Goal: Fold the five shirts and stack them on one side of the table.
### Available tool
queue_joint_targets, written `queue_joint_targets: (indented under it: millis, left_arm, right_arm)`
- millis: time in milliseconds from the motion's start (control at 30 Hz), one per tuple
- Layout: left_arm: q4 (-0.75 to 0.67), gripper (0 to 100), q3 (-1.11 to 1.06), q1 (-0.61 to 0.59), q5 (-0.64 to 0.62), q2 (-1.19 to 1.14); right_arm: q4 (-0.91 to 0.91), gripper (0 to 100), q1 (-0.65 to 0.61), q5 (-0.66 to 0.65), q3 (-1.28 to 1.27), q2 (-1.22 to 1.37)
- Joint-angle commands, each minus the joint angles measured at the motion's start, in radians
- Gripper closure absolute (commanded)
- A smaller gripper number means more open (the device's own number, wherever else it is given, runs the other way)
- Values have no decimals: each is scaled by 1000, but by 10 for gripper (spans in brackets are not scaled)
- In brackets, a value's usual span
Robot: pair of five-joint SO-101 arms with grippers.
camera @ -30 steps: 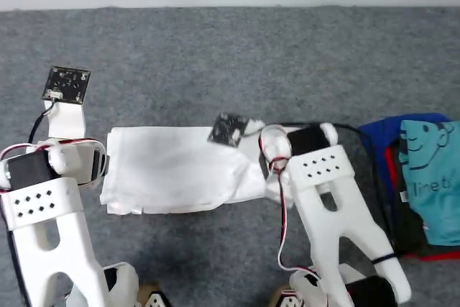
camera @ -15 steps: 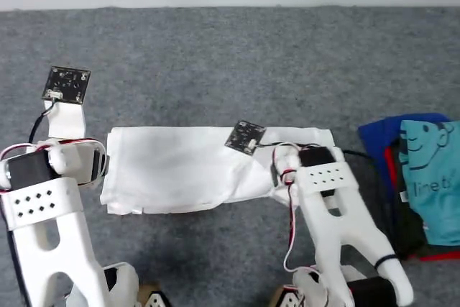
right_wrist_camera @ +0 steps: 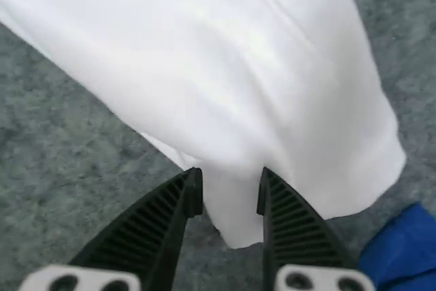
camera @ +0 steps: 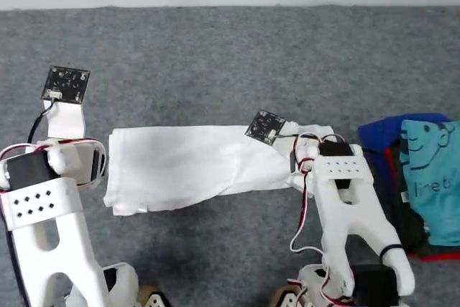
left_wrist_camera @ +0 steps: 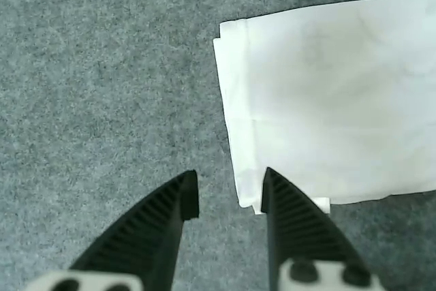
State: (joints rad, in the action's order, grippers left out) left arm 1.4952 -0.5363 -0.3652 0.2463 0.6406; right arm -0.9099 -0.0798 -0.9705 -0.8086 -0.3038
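The folded white shirt [camera: 187, 167] lies on the surface [camera: 215, 70] beside the stack of coloured shirts [camera: 424, 185]. The right end effector [right_wrist_camera: 227, 192] presses on the shirt's stack-side end, and the left end effector [left_wrist_camera: 225, 192] gapes empty at its far end. Smoothing step, I'd say. Next, go on smoothing the shirt flat.

Left tool [left_wrist_camera: 225, 192] hovers, fingers parted; right tool [right_wrist_camera: 228, 185] presses on white shirt [right_wrist_camera: 225, 66].

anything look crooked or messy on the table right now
Yes: the white shirt is askew. Its end by the right claw is bunched and narrowed, and its near edge slants instead of running straight, so it is not a tidy rectangle.
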Motion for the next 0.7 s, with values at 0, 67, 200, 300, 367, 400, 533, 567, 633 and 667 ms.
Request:
queue_joint_targets:
  millis: [0, 67, 200, 300, 367, 400, 533, 567, 633, 667]
  left_arm:
    - [-12, 844, 5, -5, 5, 17]
    - [-12, 844, 5, -5, 5, 17]
    - [-12, 844, 4, -5, 5, 17]
    - [-12, 844, 4, -5, 5, 17]
    - [-12, 844, 4, -5, 5, 17]
    - [-12, 844, 4, -5, 5, 17]
    - [-12, 844, 4, -5, 5, 17]
    - [-12, 844, 4, -5, 5, 17]
    - [-12, 844, 4, -5, 5, 17]
    - [-12, 844, 4, -5, 5, 17]
  right_arm:
    - [-71, 859, 12, -11, 44, -4]
    - [-165, 859, 16, -54, 44, -4]
    - [-226, 859, 71, -161, 37, -1]
    - [-177, 859, 133, -175, 29, 8]
    - [-120, 859, 156, -204, -2, 8]
    - [-81, 859, 162, -221, -25, 8]
    - [133, 859, 154, -221, -140, 8]
    - [166, 859, 139, -207, -161, 8]
    - [162, 859, 113, -196, -184, -4]
    - [117, 859, 105, -196, -178, -8]
